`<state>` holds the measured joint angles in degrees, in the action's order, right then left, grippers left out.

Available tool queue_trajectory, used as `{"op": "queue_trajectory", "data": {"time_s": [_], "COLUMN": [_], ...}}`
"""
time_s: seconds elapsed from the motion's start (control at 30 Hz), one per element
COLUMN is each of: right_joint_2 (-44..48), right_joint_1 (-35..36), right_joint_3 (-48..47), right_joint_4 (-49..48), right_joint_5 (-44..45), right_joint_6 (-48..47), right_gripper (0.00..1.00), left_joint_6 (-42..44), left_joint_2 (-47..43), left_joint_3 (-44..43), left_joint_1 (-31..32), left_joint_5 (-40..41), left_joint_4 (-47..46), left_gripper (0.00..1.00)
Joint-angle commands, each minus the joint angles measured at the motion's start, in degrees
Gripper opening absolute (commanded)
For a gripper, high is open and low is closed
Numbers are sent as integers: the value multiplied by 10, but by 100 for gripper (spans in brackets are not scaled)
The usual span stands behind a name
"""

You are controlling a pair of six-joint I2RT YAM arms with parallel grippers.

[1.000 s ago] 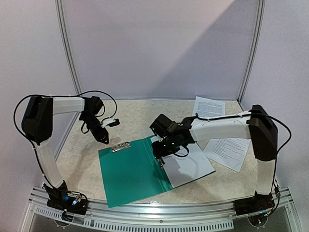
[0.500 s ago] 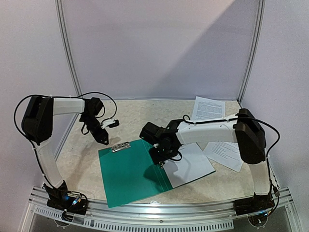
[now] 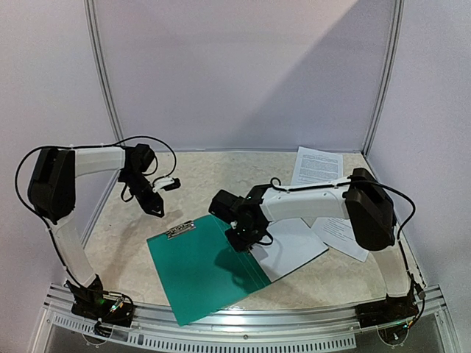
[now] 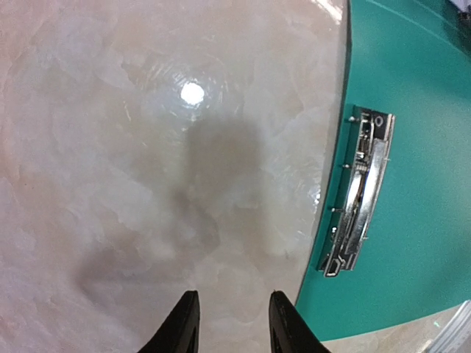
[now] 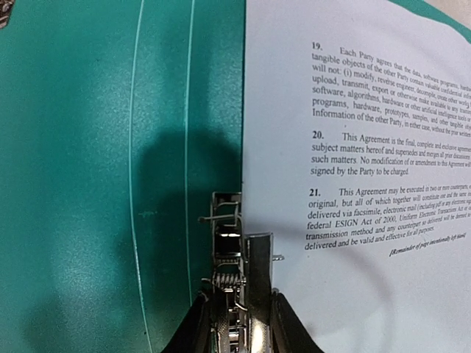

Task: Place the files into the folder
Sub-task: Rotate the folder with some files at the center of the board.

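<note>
From where I stood, the green folder [image 3: 199, 268] lay open on the tabletop [image 3: 213, 176]. One printed sheet [image 3: 294, 246] rested on its right half, with an edge running along the spine. The right end effector [image 5: 239, 301] was pinching the spring clip [image 5: 228, 235] at that edge, one finger on each side of it. The left end effector [image 4: 232, 301] hovered over bare tabletop just beside the folder's far corner, its fingers slightly spread and empty. More loose sheets [image 3: 318, 165] lay near the back right. To my mind, the clip needed lifting fully and squarely, without dragging the folder, so the sheet's edge could tuck under it. The left arm looked well placed to press the cover down.
</note>
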<state>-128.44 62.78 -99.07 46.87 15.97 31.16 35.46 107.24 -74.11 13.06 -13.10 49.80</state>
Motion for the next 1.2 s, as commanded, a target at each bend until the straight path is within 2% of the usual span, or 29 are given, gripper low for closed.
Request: {"op": "queue_trajectory", "data": {"time_s": [0.0, 0.23, 0.3, 0.47, 0.67, 0.77, 1.1, 1.17], "right_joint_2": [-22, -28, -34, -44, -13, 9, 9, 8], "right_joint_1": [-14, -49, -50, -82, -93, -93, -100, -103], "right_joint_3": [-10, -35, -43, -60, 8, 45, 38, 32], "right_joint_4": [5, -55, -64, -72, -117, -143, -158, -161], "right_joint_5": [6, -54, -54, -79, -149, -178, -137, -133], "right_joint_6": [-97, -297, -385, -519, -726, -799, -852, -850], "right_gripper": [20, 18, 19, 19, 21, 21, 29, 36], "left_joint_6": [13, 25, 33, 49, 76, 83, 62, 59], "left_joint_2": [-19, -24, -23, -19, -46, -60, -86, -82], "left_joint_3": [-29, -49, -45, -28, 28, 48, 85, 90], "left_joint_1": [-19, -55, -58, -53, -32, -21, 33, 45], "left_joint_5": [-3, -1, 1, -18, -29, -47, -101, -100], "left_joint_4": [45, 67, 71, 92, 94, 99, 101, 106], "left_gripper": [35, 35, 35, 36, 37, 39, 43, 43]}}
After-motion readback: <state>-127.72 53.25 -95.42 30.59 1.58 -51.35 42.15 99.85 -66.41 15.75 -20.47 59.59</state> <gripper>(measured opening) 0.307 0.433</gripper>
